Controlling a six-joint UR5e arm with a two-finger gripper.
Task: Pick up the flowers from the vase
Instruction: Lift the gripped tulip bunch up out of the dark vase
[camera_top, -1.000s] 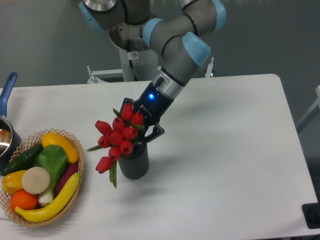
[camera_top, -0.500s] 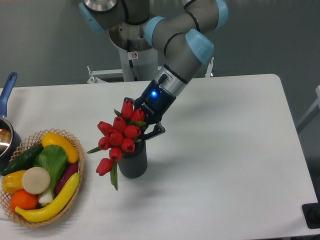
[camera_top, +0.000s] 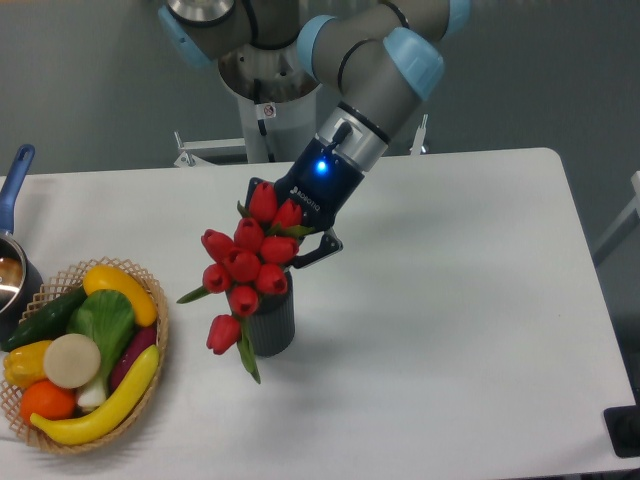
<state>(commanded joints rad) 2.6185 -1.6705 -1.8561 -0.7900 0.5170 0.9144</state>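
The pincer reaches down from the upper right at a slant, its dark body lit by a small blue light, and its tips are buried behind the flowers. One dark finger shows at the right of the bunch, just above the vase. The red buds hide the rest, so I cannot tell for sure whether the jaws are clamped on the stems or only standing around them.

The flowers sit over the mouth of the vase and spill to its left, wider than the vase itself. About 9 red buds are visible, the topmost 2 pressed against the pincer body, the lowest 1 hanging at the left of the vase wall beside a green leaf that points down. Another leaf sticks out to the left. The stems are hidden, so whether they are inside the vase cannot be seen.

The vase is dark grey, ribbed and upright, standing near the middle of the white table and casting a soft shadow to its right.

At the left edge of the table, well apart from the vase, lies a woven basket holding a banana, a cucumber, an orange and other vegetables. A pot with a blue handle is cut off by the left border.
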